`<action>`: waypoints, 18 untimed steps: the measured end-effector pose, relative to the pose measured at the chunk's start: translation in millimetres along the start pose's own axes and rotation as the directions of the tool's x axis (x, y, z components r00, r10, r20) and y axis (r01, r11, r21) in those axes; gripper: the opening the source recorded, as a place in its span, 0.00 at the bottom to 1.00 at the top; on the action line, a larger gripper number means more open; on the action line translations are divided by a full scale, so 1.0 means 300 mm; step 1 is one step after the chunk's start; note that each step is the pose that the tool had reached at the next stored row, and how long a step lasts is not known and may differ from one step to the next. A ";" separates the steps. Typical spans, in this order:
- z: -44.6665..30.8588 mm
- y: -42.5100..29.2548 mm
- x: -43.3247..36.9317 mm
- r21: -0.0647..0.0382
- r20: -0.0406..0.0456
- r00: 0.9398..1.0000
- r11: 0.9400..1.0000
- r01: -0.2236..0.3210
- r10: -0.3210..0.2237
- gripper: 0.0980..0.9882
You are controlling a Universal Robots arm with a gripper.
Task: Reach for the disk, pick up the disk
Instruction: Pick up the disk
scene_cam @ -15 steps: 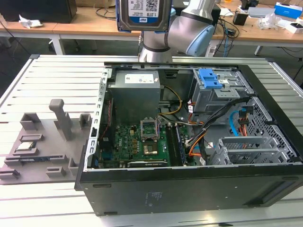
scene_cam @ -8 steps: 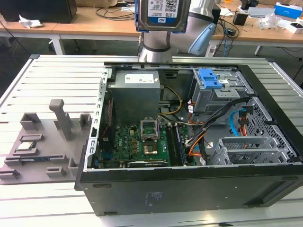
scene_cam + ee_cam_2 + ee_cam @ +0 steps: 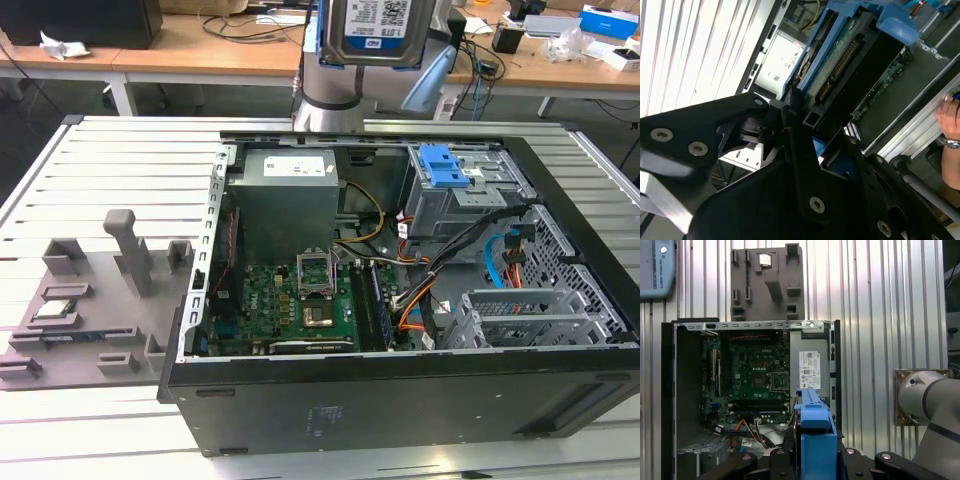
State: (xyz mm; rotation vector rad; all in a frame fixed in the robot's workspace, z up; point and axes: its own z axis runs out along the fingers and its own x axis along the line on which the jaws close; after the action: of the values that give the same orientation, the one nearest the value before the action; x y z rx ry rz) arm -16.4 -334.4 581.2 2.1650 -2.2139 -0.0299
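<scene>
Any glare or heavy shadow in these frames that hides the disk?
Second wrist view: the ribbed table is washed out to white and the jaws in front go near black, but the disk reads fine. Exterior view: even light, no glare on the disk. First wrist view: even light, mild sheen on the ribbed table.

Item: disk (image 3: 378, 25), a rectangular silver metal hard drive. White-and-blue barcode label on the face shown in the exterior view, with a blue plastic rail along one side. The second wrist view shows the disk (image 3: 837, 67) from its green circuit-board face with a connector row. State: clamped in the black hand (image 3: 815, 462), raised above the open computer case (image 3: 400, 400).
</scene>
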 end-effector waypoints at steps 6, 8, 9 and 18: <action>-0.004 -0.086 -0.006 0.000 0.000 1.000 1.000 0.000 0.000 0.30; -0.005 -0.109 -0.008 0.000 0.000 1.000 1.000 0.000 0.000 0.30; -0.006 -0.120 -0.009 0.000 0.000 1.000 1.000 0.000 0.000 0.30; 0.001 -0.225 -0.013 -0.001 0.000 1.000 1.000 0.000 0.000 0.30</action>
State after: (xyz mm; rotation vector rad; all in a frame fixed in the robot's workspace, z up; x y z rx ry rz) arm 51.2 -332.1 577.7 2.1641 -2.2131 -0.0307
